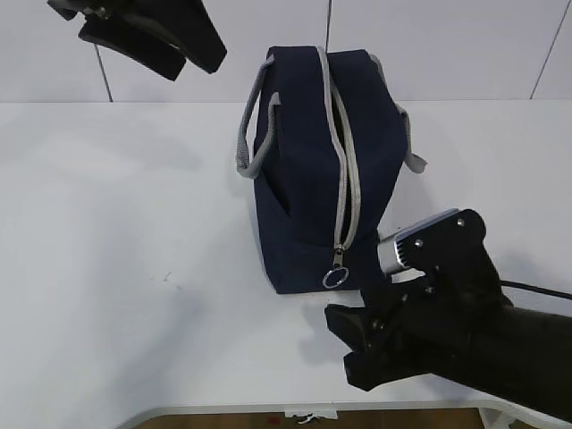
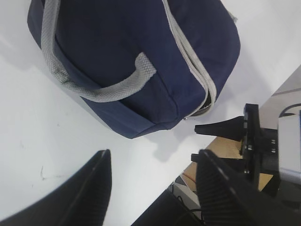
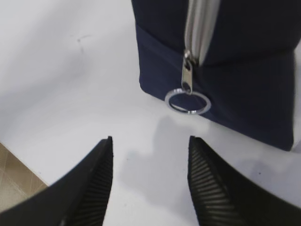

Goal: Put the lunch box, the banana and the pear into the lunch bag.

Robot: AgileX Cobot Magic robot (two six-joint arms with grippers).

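White tabletop fills most of the exterior view, with a pale panelled wall across the top of the frame. Standing upright at the centre of that view is the tall navy-blue fabric lunch bag, with a grey zipper strip running over its top and down the near end. The zipper's slider sits low on that end, and its silver ring pull hangs just above the table. Grey webbing handles loop up on both sides of the bag.

In the upper left of the exterior view the black left gripper hangs above the table, well apart from the bag. Its wrist view shows its two dark fingers spread fairly wide at the bottom of the frame with only bare table between them; nothing is held. The bag fills the upper part of that view, one handle lying against its side.

At the lower right of the exterior view the black right gripper sits low, near the table's front edge, just below the bag's near end. In its wrist view the ribbed fingers stand apart at the bottom of the frame, empty, with the ring pull in the upper middle, beyond them and untouched.
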